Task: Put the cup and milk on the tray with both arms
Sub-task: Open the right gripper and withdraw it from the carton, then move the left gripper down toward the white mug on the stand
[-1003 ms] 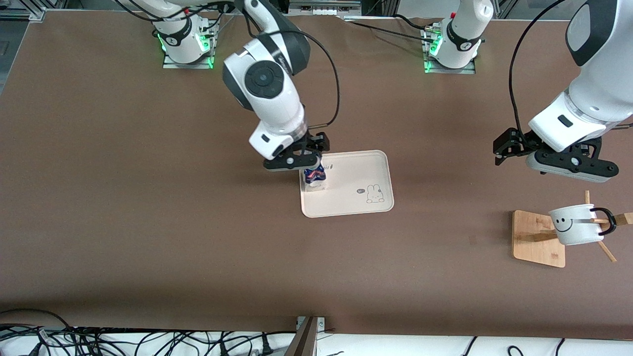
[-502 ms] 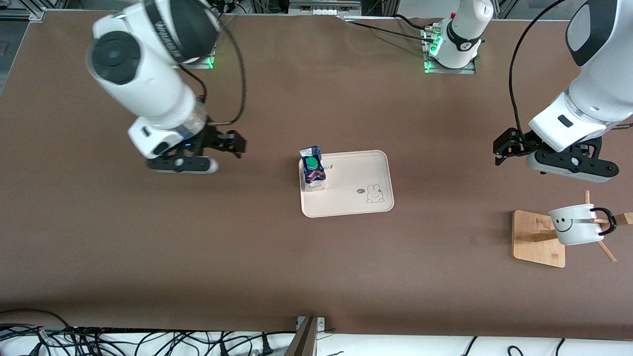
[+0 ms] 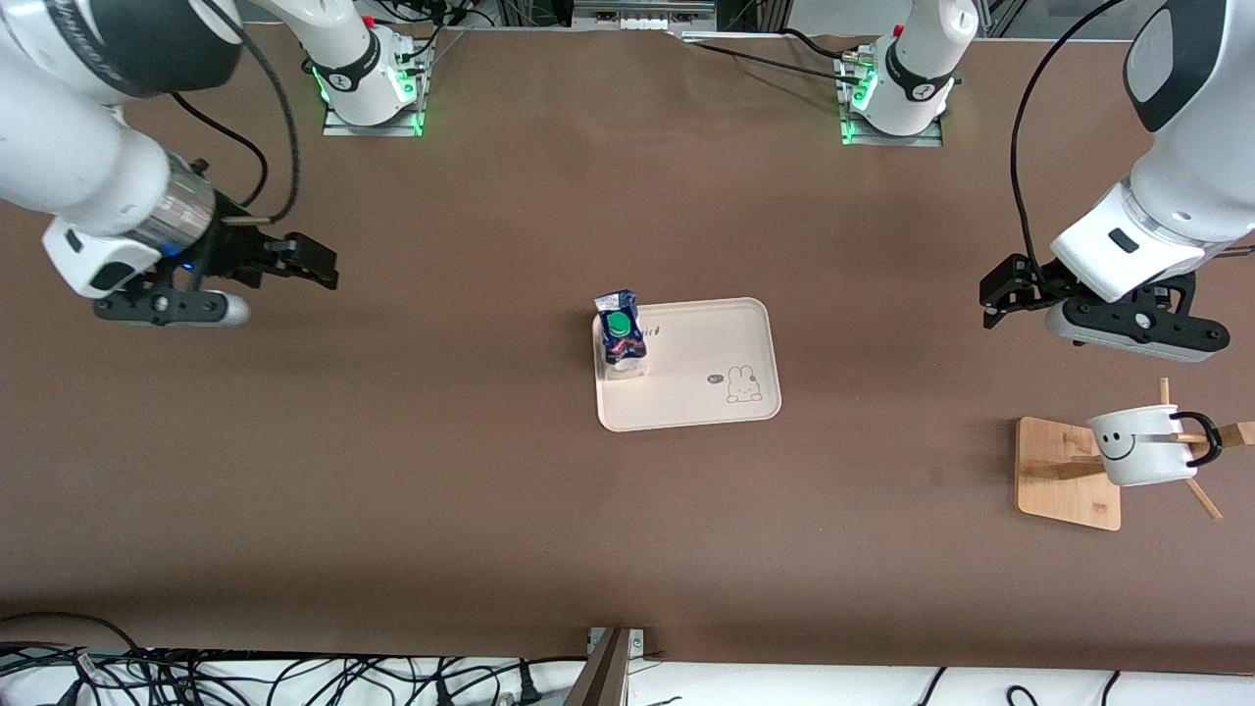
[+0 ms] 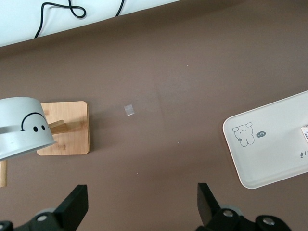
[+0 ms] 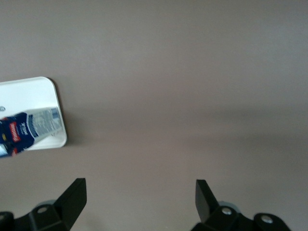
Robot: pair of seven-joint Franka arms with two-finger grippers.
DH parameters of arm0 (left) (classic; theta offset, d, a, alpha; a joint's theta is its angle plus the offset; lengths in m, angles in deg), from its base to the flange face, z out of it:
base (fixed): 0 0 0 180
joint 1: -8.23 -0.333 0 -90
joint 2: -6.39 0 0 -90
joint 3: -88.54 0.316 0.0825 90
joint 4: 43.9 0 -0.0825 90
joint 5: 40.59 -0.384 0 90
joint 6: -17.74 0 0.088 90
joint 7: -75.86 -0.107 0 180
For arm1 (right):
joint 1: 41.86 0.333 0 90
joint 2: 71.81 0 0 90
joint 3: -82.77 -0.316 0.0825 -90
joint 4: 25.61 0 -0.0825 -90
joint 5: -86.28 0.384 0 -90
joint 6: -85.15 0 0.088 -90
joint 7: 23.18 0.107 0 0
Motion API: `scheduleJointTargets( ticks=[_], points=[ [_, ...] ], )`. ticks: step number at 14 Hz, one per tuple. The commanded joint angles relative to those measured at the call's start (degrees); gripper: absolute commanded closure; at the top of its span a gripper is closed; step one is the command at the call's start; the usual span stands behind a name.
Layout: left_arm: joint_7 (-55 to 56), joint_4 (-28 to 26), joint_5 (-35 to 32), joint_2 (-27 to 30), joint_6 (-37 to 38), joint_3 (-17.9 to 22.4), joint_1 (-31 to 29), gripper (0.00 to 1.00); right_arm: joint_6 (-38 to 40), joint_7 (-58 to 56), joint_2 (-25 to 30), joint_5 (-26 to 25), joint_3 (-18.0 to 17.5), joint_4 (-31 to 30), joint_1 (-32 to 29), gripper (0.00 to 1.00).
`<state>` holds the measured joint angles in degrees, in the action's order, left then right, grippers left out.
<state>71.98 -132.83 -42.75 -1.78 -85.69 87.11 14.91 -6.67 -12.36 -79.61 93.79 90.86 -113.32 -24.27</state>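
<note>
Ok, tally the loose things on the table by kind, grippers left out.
White smiley-face ceramic mug, hanging on the rack: 1
Dark-blue and white milk carton with green cap: 1
Cream rounded rectangular tray: 1
Square wooden rack: 1
Total: 4

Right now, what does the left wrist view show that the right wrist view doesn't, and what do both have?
Only the left wrist view: the cup hanging on the wooden rack, the bunny drawing, and the open left gripper.
Only the right wrist view: the open right gripper.
Both: the tray, the milk and the brown table.
</note>
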Motion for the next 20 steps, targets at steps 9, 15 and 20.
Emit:
scheduleJointTargets(
  ticks=[9,15,20],
  points=[
    [0.63,1.92,-1.09,-0.8,1.39,0.03,0.0,0.0,-0.38,-11.18,7.09,-7.59,-8.35,-6.6,-12.67,0.0],
    [0.63,2.1,-0.92,-1.41,1.3,0.03,0.35,0.0,0.24,-10.65,6.83,-8.21,-8.27,-4.76,-12.93,0.0],
    [0.72,8.42,-0.57,-6.16,1.21,0.2,0.0,0.0,0.24,-10.39,6.83,-9.26,-8.26,-4.57,-13.02,0.0]
  ],
)
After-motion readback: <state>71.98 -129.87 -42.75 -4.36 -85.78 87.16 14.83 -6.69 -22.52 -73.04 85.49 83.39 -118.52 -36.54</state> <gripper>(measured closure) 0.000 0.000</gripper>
